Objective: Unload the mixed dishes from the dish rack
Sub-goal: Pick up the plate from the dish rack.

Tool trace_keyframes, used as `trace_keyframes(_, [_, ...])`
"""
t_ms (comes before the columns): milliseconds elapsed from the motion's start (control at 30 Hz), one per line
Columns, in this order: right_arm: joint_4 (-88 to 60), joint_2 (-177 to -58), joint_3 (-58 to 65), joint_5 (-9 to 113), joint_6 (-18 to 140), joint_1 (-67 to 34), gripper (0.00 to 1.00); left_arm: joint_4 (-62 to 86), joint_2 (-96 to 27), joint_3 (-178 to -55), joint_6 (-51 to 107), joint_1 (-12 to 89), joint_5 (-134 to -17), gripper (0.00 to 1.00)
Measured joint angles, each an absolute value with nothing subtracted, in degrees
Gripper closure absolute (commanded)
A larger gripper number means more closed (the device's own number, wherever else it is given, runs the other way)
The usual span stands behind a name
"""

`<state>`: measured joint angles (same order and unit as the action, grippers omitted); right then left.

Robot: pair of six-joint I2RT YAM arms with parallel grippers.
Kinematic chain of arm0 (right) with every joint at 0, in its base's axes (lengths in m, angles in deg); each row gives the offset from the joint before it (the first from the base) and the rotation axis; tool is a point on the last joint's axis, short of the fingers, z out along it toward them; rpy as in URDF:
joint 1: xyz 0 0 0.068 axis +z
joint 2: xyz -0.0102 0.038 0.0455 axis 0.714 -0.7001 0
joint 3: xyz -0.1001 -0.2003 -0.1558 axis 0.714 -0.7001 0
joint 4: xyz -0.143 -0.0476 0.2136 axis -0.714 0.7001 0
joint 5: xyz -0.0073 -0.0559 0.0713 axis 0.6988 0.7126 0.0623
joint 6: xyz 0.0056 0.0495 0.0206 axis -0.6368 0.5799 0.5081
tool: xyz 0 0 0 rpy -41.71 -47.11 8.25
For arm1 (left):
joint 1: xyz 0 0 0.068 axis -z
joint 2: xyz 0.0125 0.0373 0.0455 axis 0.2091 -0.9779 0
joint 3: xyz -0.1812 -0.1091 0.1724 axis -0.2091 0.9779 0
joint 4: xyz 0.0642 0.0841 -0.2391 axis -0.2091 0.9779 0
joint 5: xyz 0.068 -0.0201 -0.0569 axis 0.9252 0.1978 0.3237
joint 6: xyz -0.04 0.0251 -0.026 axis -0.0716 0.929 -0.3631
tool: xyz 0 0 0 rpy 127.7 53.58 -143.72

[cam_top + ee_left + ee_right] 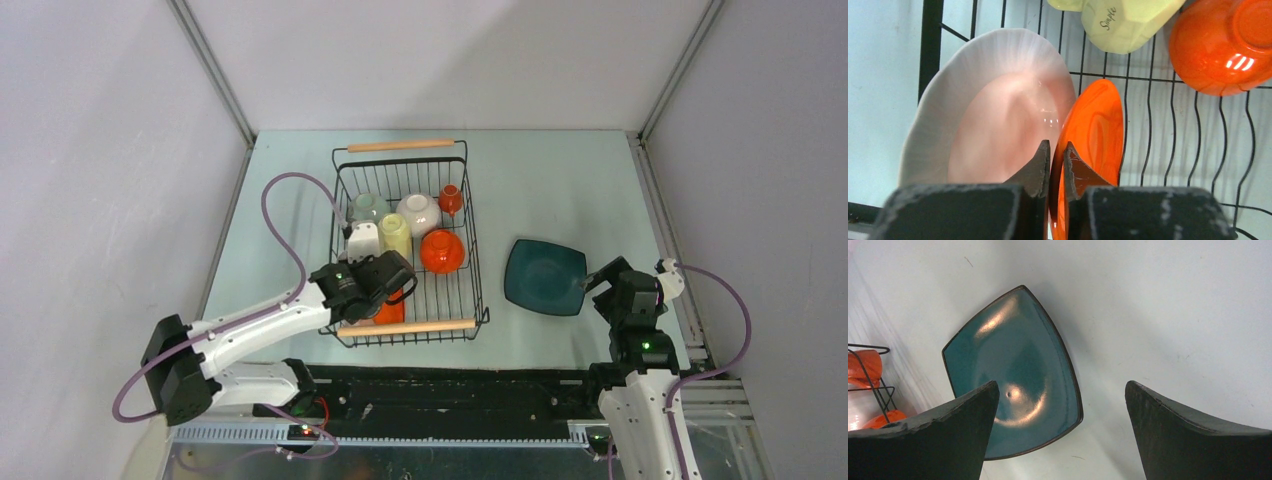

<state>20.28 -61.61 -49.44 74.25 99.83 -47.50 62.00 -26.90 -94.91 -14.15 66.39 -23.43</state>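
The dish rack (472, 240) stands mid-table. My left gripper (388, 283) is in its near left corner, shut on the rim of the upright orange plate (1095, 130), which also shows in the top view (392, 310). A white plate (993, 95) leans right beside the orange plate. The rack also holds a yellow mug (396, 236), an orange bowl (441, 251), a white bowl (418, 212), a pale green bowl (366, 208) and a small orange cup (450, 199). The dark teal square plate (543, 277) lies on the table right of the rack. My right gripper (597, 282) is open and empty at its right edge, above it (1060, 387).
The rack's wooden handles run along its far (400, 146) and near (405, 328) ends. Grey walls close in the table on the left, back and right. In the left wrist view the mug (1128, 22) and orange bowl (1223, 45) lie just beyond the plate.
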Motion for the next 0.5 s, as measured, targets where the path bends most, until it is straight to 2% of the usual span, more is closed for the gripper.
trace_keyframes(100, [20.26, -61.61, -49.44, 74.21, 99.8, -47.5, 0.01, 61.32, -25.45, -94.91, -12.09, 66.68, -24.87, 1.0])
trace_keyframes(500, [20.28, -60.87, -49.44, 73.2, 99.78, -47.5, 0.01, 57.78, -15.97, -94.78, -5.14, 66.28, -25.15, 1.0])
